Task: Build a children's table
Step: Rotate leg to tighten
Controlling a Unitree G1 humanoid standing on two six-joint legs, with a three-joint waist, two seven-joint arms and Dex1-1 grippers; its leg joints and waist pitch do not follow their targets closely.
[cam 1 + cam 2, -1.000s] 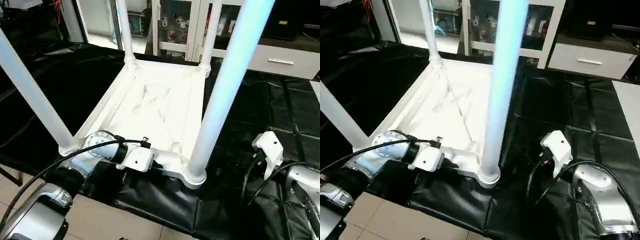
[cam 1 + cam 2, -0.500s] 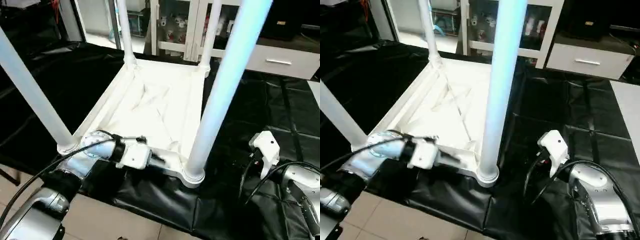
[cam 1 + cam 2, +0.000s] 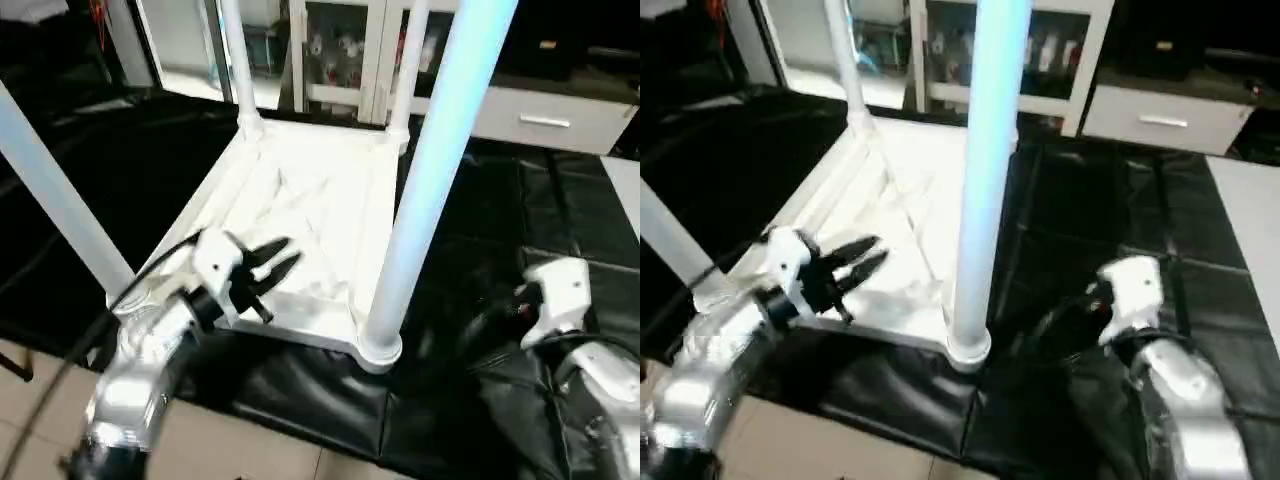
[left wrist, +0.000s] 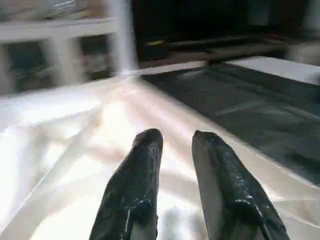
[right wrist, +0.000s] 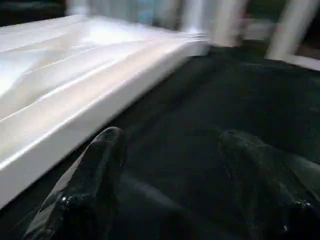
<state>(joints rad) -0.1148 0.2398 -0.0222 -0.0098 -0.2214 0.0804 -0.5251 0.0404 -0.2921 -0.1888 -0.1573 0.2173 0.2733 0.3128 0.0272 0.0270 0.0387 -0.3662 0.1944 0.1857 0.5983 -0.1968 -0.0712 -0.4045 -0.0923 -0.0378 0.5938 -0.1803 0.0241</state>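
Four white legs [image 3: 430,180] stand upright in the corner sockets of the children's table top [image 3: 310,215], which lies underside up on the black-draped worktop [image 3: 560,210], its near edge close to the worktop's front edge. Left tool [image 3: 278,259]: released, fingers [image 4: 135,185] slightly parted, raised over the top's near end, gripping nothing. Right tool [image 5: 170,175]: released, fingers spread wide above the black cloth just beside the top's right rim.
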